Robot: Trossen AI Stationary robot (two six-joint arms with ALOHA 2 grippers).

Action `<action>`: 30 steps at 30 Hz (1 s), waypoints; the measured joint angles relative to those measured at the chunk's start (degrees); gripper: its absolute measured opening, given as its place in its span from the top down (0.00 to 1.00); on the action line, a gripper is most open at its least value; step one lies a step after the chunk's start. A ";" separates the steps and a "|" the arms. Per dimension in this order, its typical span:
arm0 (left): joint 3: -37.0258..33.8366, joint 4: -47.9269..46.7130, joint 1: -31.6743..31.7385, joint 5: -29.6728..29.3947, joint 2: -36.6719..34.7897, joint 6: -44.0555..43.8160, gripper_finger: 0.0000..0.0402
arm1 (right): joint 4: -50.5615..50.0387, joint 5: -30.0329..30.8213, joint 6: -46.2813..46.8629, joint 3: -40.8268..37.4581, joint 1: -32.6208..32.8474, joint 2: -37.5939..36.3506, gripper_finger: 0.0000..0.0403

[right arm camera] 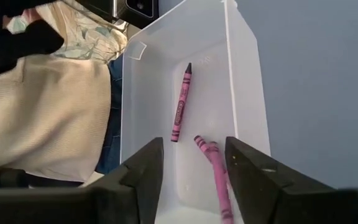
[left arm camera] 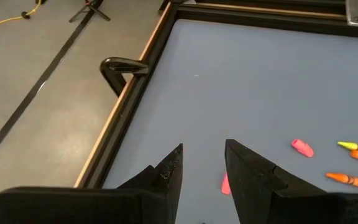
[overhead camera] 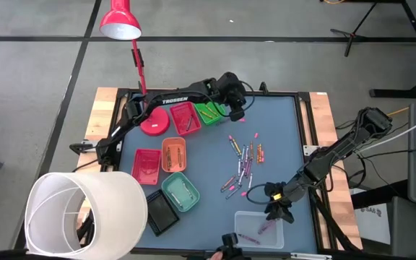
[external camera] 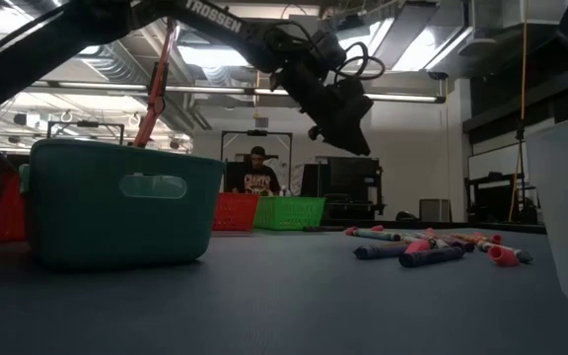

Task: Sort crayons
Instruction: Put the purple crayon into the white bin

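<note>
Under the right claw (right arm camera: pixel 191 163) sits a clear tray (right arm camera: pixel 244 81) of smooth, frosted plastic, holding pink crayons (right arm camera: pixel 180 102) in matt paper wrappers. The table top (overhead camera: pixel 280 123) around it is a matt blue-grey mat, framed by a black rail. Both claws' fingers (right arm camera: pixel 138 171) look like dull black plastic. Beside the tray lies soft cream cloth (right arm camera: pixel 48 112).
</note>
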 joint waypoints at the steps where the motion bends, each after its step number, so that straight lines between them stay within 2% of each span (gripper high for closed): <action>1: 0.00 0.01 0.17 -0.03 0.00 -0.01 0.74 | 0.04 0.00 -0.48 0.00 0.00 0.00 0.58; 14: 0.00 4.14 0.26 1.68 0.25 -2.71 0.74 | 0.85 0.24 -7.31 0.00 -0.02 -2.65 0.59; 17: 0.00 3.14 0.01 1.50 1.10 -2.69 0.74 | 0.85 0.57 -7.69 0.00 -0.02 -4.13 0.59; 23: -0.09 -1.26 0.31 0.36 2.49 -2.71 0.74 | 0.90 5.22 -8.34 0.00 -0.02 -6.28 0.59; 30: -0.10 -5.07 1.11 -0.45 4.18 -2.67 0.74 | 0.71 6.09 -9.35 0.00 -0.02 -6.32 0.59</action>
